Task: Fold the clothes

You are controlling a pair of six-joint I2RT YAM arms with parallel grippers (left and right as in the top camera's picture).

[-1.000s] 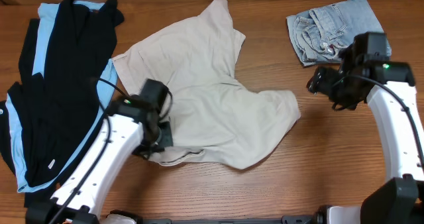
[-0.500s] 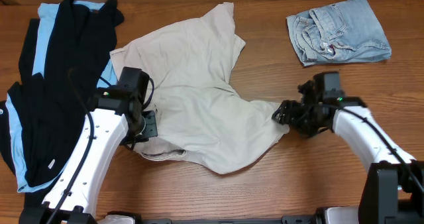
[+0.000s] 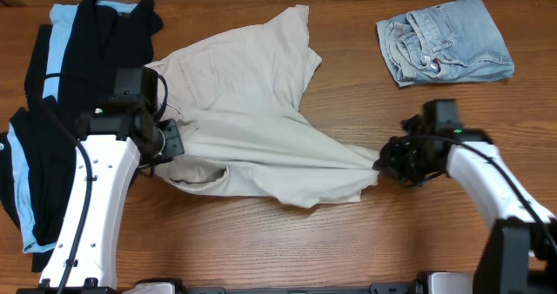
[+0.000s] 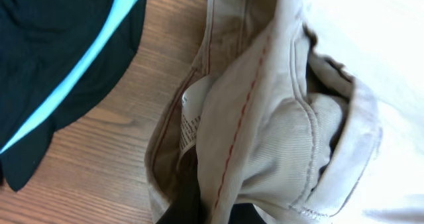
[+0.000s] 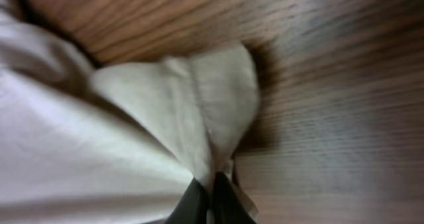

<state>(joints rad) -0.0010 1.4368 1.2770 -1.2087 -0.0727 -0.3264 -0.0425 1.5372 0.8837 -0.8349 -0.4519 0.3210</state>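
You have the khaki shorts (image 3: 252,120) lying mid-surface (image 3: 348,242), taut between both arms. Your left gripper (image 3: 171,141) is clamped on the waistband at their left edge, and your right gripper (image 3: 384,161) is pinched on the right hem corner. Three garments: these, one denim shorts (image 3: 444,40) far right, one black garment (image 3: 78,85) left.

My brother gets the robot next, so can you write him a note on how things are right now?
Left end effector: shut on the khaki shorts at the waistband.
Right end effector: shut on their opposite edge.
The shorts are stretched between them on the table.
Black garment lies at the left, denim shorts folded at the far right.
Done: shorts gripped and spread.
Left: fold them, then likely the black garment.
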